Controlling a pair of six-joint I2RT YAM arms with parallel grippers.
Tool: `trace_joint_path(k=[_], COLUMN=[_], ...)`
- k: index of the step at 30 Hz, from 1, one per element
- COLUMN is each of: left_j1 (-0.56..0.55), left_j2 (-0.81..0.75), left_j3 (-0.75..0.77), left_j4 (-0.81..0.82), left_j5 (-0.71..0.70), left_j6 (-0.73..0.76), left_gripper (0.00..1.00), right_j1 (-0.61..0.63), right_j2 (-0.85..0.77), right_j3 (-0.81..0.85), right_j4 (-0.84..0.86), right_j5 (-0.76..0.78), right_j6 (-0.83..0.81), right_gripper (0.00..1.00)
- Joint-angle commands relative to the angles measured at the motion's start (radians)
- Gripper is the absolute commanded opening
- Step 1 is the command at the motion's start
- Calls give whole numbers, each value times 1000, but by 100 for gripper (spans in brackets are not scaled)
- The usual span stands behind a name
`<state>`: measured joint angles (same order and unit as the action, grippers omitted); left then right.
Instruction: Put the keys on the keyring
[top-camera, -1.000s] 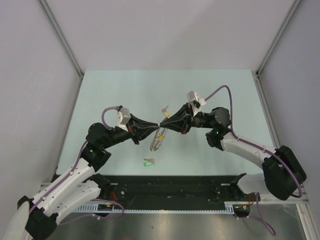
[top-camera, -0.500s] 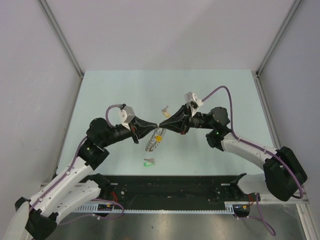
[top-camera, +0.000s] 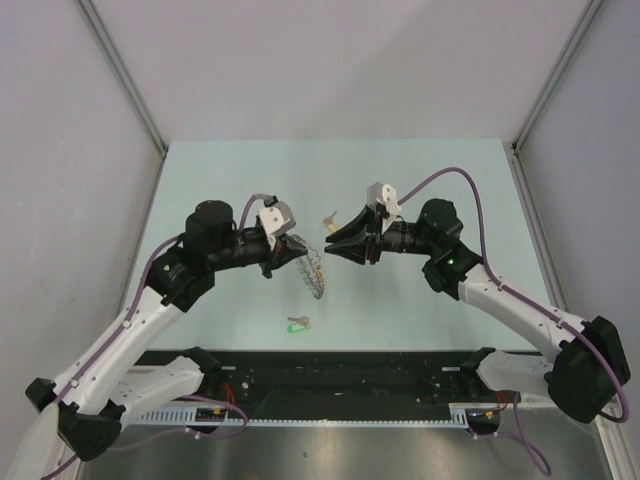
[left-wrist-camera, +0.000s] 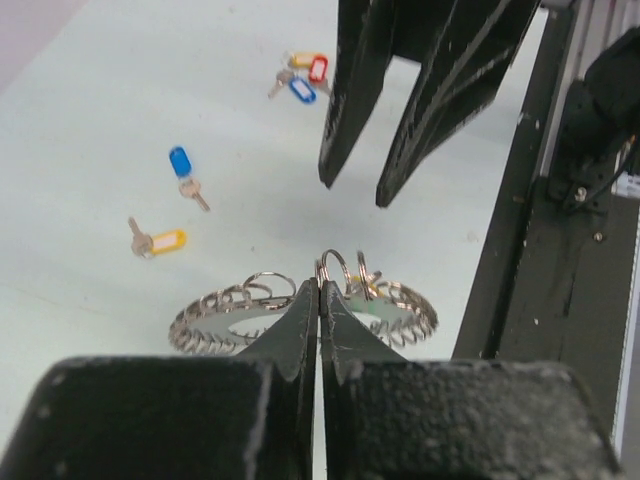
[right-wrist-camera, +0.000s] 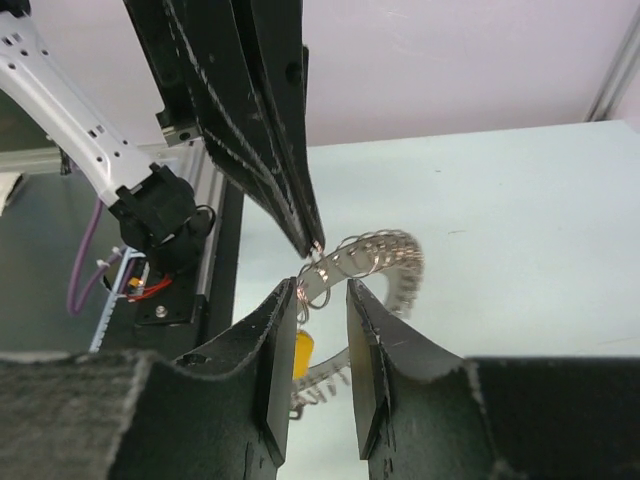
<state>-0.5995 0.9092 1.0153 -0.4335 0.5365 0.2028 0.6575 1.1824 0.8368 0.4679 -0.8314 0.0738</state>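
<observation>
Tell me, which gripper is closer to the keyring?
Left. The left gripper pinches the keyring; the right gripper is open, close beside it.

- Left arm and right arm: white shells, black joints.
- A purple cable runs along each arm.
- A white block sits on each wrist.
- Left gripper and right gripper: black, tapered, scuffed fingers.

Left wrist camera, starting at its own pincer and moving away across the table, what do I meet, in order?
left pincer → keyring it grips → yellow-tagged key → blue-tagged key → small bunch of keys with yellow, red and blue tags
</observation>
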Motion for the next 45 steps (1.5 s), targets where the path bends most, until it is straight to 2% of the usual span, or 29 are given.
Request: trace_joint_path(k=[1, 18, 28, 33, 36, 39, 40, 41, 45], left_j1=[3, 3, 3, 3, 3, 3, 3, 3, 6], left_j2=[16, 22, 14, 7, 5, -1, -13, -21, -79], left_j3=[72, 59, 39, 25, 22, 13, -1, -9, -76], left_j4=[-105, -67, -24, 4, 7, 16, 28, 36, 110], left_j5=[65, 117, 132, 131, 129, 111, 106, 88, 40], left_j6=[86, 66, 47, 32, 32, 30, 26, 24, 6], left_gripper=[0, 0, 0, 0, 0, 1, 4, 12, 27], right_j1=[10, 71, 88, 94, 94, 93, 91, 88, 73], right_j2=[26, 128, 154, 160, 155, 146, 143, 135, 123], right_j3=[87, 171, 176, 179, 179, 179, 179, 179, 179], right_j4=[-89, -199, -181, -186, -192, -196, -195, -193, -193], right_j5=[-20, -90, -90, -101, -97, -92, -92, -92, -94], right_j6=[-107, -204, -197, -197, -200, -200, -198, -194, -184], right_gripper=[31, 23, 19, 14, 0, 0, 0, 0, 0])
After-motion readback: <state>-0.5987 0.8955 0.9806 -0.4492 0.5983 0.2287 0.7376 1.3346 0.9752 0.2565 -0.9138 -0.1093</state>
